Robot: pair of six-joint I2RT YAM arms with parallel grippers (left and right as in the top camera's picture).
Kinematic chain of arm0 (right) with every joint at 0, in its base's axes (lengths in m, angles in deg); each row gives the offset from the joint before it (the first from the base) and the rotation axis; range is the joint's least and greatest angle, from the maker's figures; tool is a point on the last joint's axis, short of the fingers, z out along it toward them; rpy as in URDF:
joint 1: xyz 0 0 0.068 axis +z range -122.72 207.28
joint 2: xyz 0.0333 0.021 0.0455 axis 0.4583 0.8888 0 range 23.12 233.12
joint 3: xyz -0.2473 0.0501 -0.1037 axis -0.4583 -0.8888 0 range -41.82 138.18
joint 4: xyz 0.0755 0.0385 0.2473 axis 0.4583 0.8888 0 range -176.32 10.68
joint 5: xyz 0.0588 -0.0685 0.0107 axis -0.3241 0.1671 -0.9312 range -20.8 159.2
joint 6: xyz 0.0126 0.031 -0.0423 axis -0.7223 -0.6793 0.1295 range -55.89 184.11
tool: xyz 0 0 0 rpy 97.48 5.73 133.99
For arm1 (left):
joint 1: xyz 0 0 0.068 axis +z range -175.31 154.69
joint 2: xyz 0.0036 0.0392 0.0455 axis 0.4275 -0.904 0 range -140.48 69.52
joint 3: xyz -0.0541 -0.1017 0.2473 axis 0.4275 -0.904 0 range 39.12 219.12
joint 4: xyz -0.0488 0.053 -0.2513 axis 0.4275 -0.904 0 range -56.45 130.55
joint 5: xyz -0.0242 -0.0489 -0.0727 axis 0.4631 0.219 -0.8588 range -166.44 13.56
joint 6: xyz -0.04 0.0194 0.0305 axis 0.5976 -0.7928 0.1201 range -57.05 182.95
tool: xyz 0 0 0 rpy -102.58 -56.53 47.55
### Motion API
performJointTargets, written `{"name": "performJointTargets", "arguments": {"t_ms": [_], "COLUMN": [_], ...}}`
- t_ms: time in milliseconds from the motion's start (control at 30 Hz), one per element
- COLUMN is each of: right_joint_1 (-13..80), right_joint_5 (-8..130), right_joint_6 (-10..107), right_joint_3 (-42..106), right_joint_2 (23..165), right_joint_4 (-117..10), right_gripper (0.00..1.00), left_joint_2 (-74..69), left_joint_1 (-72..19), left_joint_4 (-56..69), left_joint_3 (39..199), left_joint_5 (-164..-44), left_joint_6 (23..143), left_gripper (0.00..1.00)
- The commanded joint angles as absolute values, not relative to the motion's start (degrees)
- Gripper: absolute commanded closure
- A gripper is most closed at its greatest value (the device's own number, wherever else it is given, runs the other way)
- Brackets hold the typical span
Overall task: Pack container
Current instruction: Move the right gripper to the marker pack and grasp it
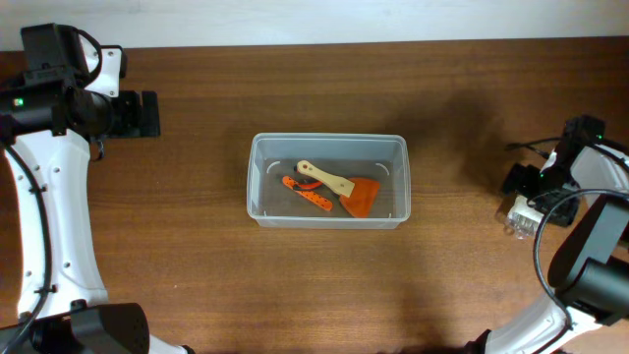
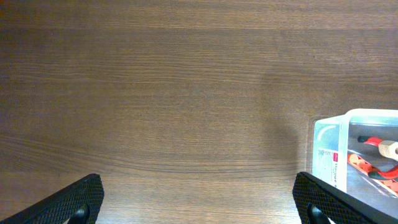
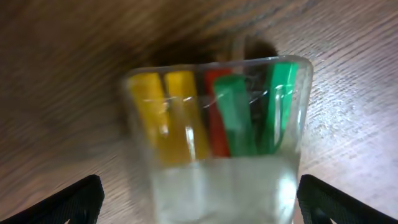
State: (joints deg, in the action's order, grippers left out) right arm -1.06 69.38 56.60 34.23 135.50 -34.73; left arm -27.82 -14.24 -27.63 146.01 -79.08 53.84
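left gripper (image 2: 198, 186) gapes wide and empty over the desk (image 2: 186, 93) near the container (image 1: 327, 139), while right gripper (image 3: 199, 186) spreads wide around a small clear cup (image 3: 217, 106).

Inspector: State of the fingers (image 2: 68, 202)?
Recorder: Spread wide, tips at 7 and 5 o'clock, over the tabletop (image 2: 155, 93).
Inspector: And the container (image 2: 326, 149)?
Recorder: At 4 o'clock, cut by the frame edge; orange tools (image 2: 367, 165) lie inside.
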Motion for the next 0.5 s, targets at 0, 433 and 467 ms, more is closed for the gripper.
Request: {"name": "performJointTargets", "arguments": {"t_ms": [0, 433, 467], "right_joint_1": [-2.70, -3.23, -3.23], "right_joint_5": [67.87, 67.90, 67.90], "right_joint_6": [57.28, 57.83, 57.92], "right_joint_3": [33.71, 33.60, 33.60], "right_joint_2": [137.05, 139.98, 140.48], "right_joint_4": [-34.97, -35.41, -35.56], "right_gripper": [0.01, 0.01, 0.01], "left_joint_2": [-27.98, -27.98, -27.98], "left_joint_1": [-14.02, -14.02, -14.02], "left_joint_4": [-27.83, -27.68, -27.70], "left_joint_3": [145.88, 145.88, 145.88], "left_joint_5": [-79.71, -79.76, -79.76], "left_joint_6": [54.52, 54.54, 54.54], "left_gripper": [0.01, 0.01, 0.01]}}
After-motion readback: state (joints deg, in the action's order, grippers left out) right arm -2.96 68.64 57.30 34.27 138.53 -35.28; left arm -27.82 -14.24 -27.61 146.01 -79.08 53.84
